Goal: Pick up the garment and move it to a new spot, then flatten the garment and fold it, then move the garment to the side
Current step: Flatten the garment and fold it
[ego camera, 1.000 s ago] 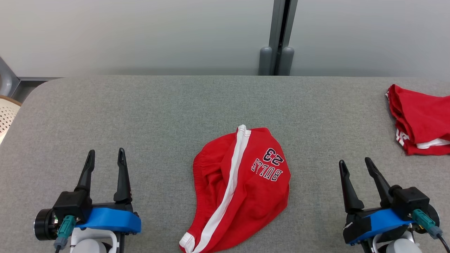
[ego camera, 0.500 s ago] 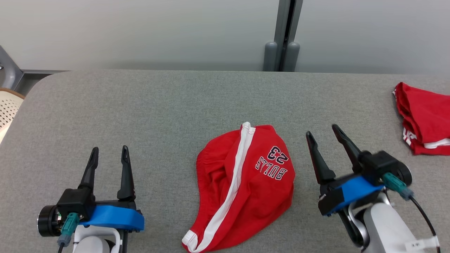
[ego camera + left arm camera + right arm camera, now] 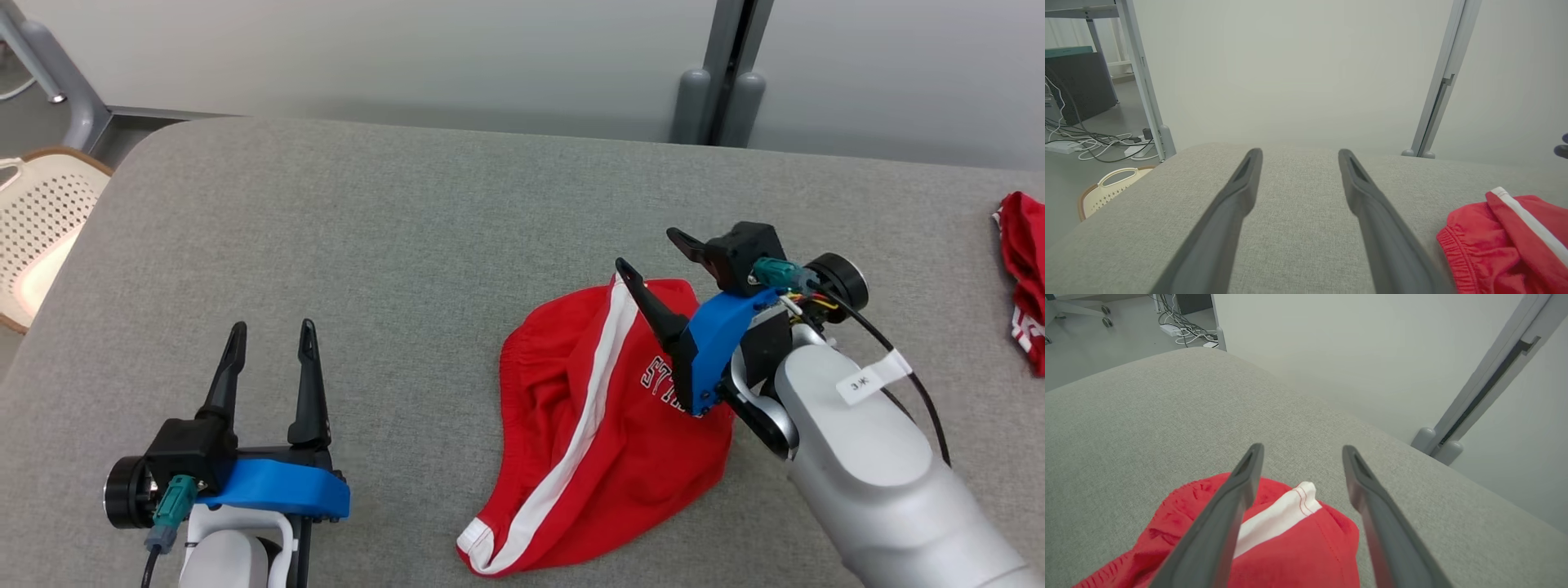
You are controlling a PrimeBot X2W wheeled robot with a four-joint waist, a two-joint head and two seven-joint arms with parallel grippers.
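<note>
Swinging in from the near right of the table [image 3: 392, 212], the right gripper [image 3: 646, 248] is now hanging over the far end of the garment [image 3: 604, 425]. It was well to the side of the garment a second ago. The head camera has turned as well, so the whole scene is sitting further right in that view.

Nearest the robot, the left gripper [image 3: 273, 326] is hovering at the near left, well apart from the garment. Its two dark fingers are standing spread and pointing away over bare grey cloth. The left wrist view is showing that gripper [image 3: 1298, 152] with nothing between its fingers, and the garment [image 3: 1494, 245] lying off to its right.

The garment, a pair of red shorts, is lying crumpled at the near middle of the table. A white stripe [image 3: 592, 408] is running along its length, and the right arm's blue mount is partly covering the white lettering [image 3: 665, 384].

The pale forearm [image 3: 865, 449] is reaching in from the near right. In its own wrist view the right gripper [image 3: 1300, 447] is holding its fingers wide apart above the garment [image 3: 1298, 555], with the end of the stripe [image 3: 1278, 512] showing between them. Whether the fingers are touching the cloth cannot be told.

Further off, a second red cloth [image 3: 1024, 278] is lying at the table's right edge. A cream basket [image 3: 41, 220] is standing off the left side. Beyond the table, a grey post [image 3: 727, 82] is rising against the pale wall [image 3: 367, 57].
</note>
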